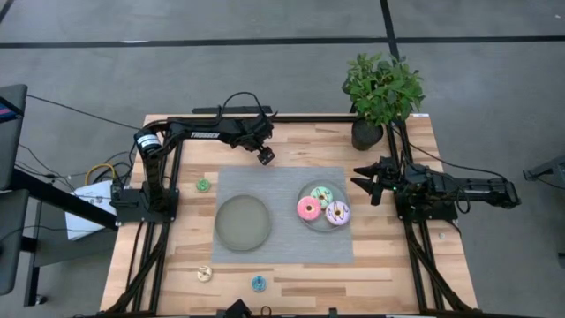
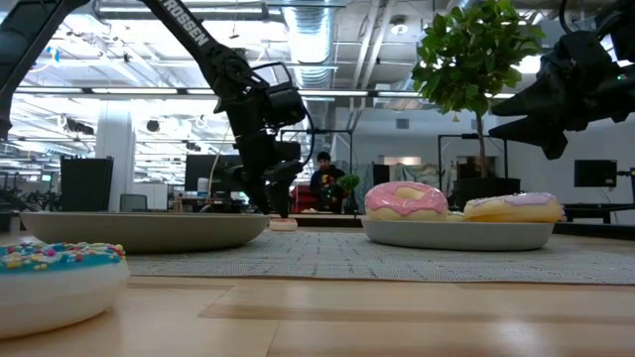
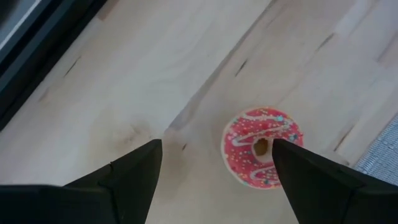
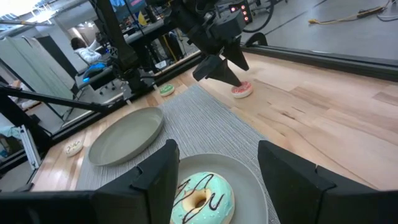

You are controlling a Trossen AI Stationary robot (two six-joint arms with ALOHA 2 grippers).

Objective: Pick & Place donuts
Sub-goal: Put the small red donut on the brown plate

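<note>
High view: the left end effector (image 1: pixel 264 155) hovers just past the mat's far edge; three larger donuts (image 1: pixel 323 206) fill the right plate (image 1: pixel 303 217); left wrist view: fingers spread above the red donut (image 3: pixel 261 147) on bare tabletop (image 3: pixel 124 81); right wrist view: right end effector (image 4: pixel 214 171) parted above the green-white donut (image 4: pixel 200 196).

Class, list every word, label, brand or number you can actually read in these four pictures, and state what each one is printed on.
"ROSSEN", the first letter cut off, in white on the left arm in the low view.
White lettering on the left arm's upper link in the high view: too small to read.
Nothing readable shows on the donuts, plates, mat or plant pot.
</note>
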